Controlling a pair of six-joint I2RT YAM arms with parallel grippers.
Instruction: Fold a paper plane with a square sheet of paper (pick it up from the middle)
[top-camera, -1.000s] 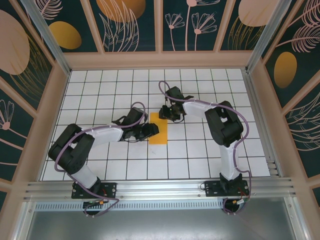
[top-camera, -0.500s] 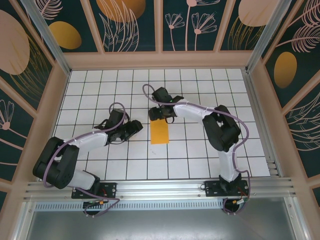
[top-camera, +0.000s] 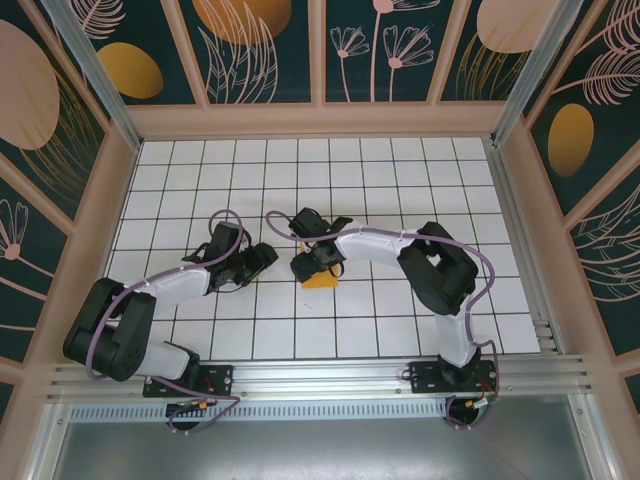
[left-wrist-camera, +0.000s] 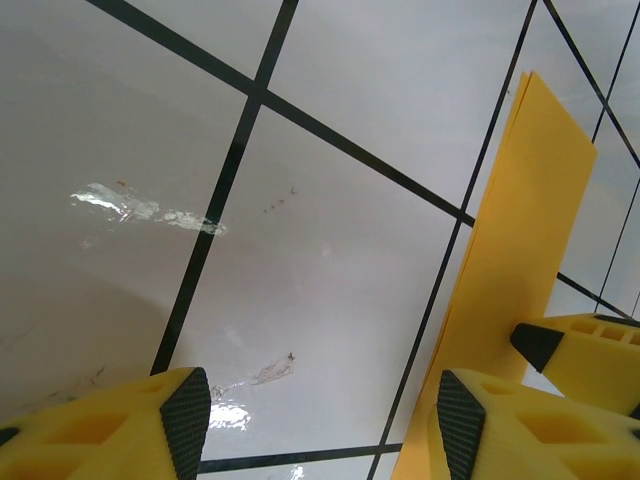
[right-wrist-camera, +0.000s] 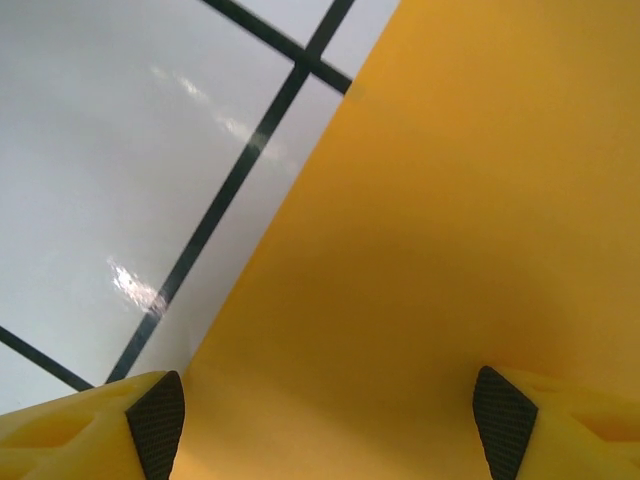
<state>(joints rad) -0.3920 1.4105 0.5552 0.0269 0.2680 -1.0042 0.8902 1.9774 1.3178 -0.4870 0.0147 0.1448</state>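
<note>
Paper (right-wrist-camera: 450, 200) flat under right jaws (spread wide, seemingly empty); left jaws parted, just beside.

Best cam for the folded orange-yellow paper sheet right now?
Left wrist: the folded orange-yellow paper sheet shows its long edge and far corner. In top external the right claw covers most of it; right wrist sees one edge, cropped close.
</note>
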